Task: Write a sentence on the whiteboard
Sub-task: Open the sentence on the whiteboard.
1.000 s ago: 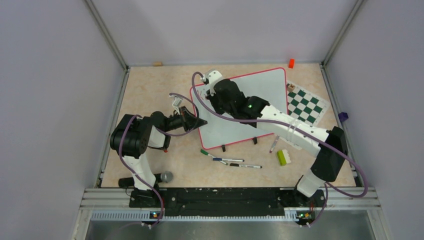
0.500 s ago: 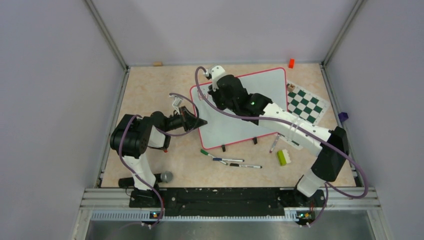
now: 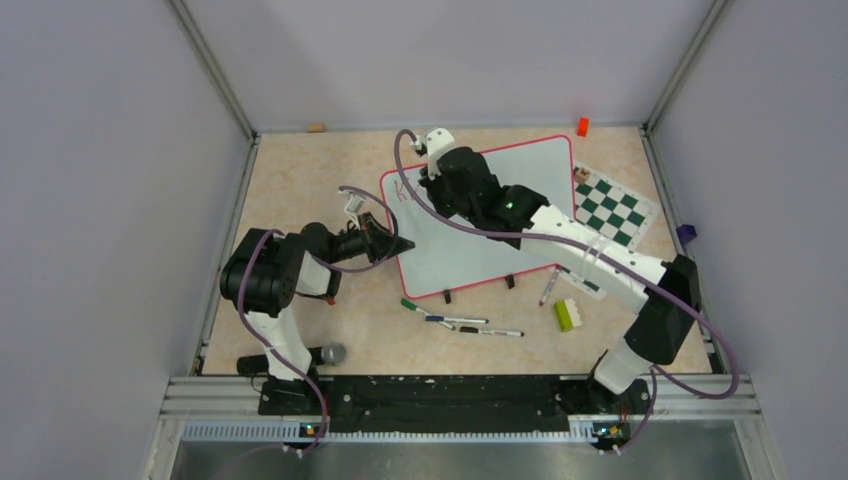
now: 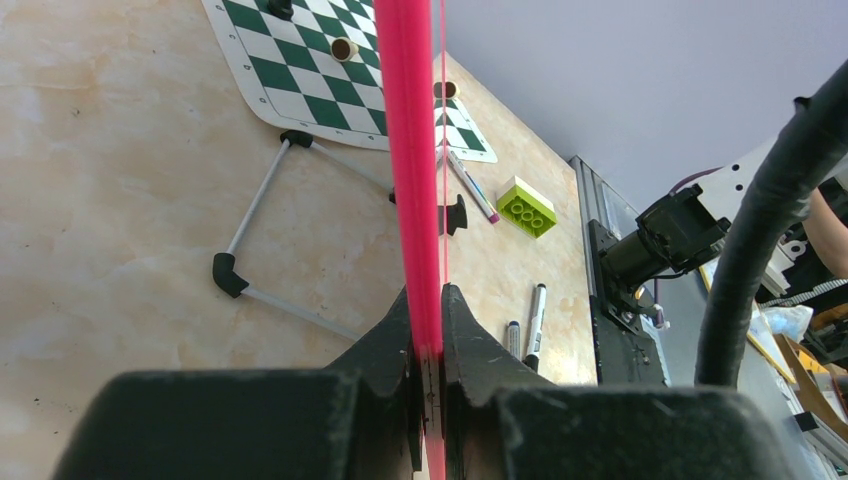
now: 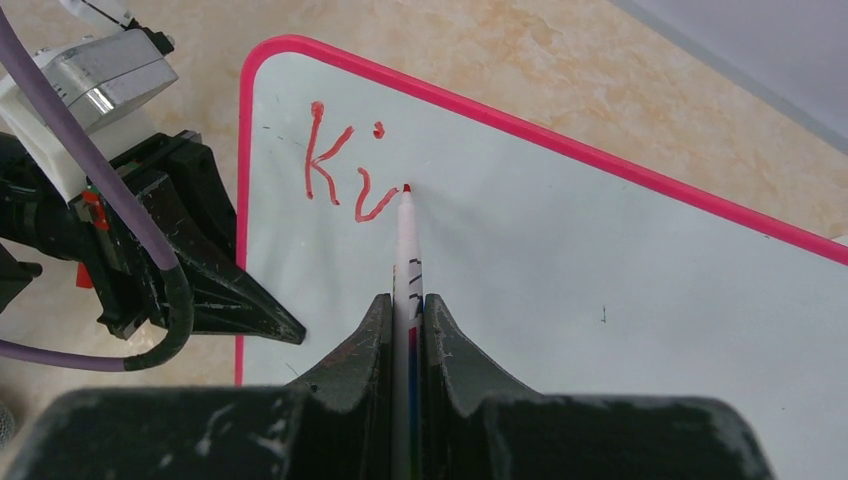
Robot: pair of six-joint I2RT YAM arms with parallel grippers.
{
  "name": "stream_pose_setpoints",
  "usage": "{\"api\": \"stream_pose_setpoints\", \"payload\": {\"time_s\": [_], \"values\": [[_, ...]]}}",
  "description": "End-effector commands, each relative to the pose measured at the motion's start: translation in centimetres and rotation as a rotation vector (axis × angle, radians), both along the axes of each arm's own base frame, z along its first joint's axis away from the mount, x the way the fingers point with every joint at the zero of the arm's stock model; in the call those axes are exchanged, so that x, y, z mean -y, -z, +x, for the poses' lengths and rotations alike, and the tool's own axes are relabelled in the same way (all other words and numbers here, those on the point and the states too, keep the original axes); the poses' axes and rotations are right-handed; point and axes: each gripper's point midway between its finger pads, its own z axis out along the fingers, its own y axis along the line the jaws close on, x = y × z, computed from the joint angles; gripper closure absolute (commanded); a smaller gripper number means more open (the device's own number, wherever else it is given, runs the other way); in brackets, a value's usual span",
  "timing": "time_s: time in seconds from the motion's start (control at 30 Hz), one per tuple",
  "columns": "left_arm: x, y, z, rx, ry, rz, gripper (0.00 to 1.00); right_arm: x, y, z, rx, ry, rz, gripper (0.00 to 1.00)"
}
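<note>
Two red letters of the sentence [image 5: 340, 170], "Ki", sit in the ten o'clock corner of the whiteboard [image 5: 600, 300], which lies mid-table with the chess mat [image 3: 612, 208] at its three o'clock. The right gripper [image 5: 405, 300] is clamped on a red marker [image 5: 408, 235], its tip on the board beside the "i", probably to start the next letter. The left gripper [image 4: 427, 295] pinches the whiteboard by its pink frame [image 4: 408, 150] at nine o'clock, apparently to brace it against the pen's push.

The left arm [image 3: 268, 278] and the right arm [image 3: 598, 262] both pair white link shells with bulky black joint housings, and a purple cable [image 5: 130, 210] loops loosely along each. A small green light [image 3: 509, 206] glows on the right arm's black wrist section. The wedge-shaped black fingers [image 5: 455, 350] carry pale flecks, perhaps scratches.
</note>
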Motion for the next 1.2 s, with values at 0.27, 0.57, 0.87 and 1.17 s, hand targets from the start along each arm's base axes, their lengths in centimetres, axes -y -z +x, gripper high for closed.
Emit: {"api": "stream_pose_setpoints", "payload": {"time_s": [0.27,0.57,0.87,1.17], "values": [[0.5,0.6,-1.6,0.167,0.099,0.039,1.00,-0.8,-2.2,0.7,0.023,-0.010,0.057,1.00],[0.5,0.6,-1.6,0.166,0.099,0.039,1.00,-0.6,-0.6,0.6,-0.020,-0.004,0.023,1.00],[0.5,0.6,-1.6,0.163,0.098,0.038,1.00,-0.1,0.6,-0.5,-0.065,-0.015,0.013,1.00],[0.5,0.6,-1.6,0.164,0.099,0.039,1.00,-0.4,0.4,0.1,-0.055,-0.010,0.006,1.00]]}}
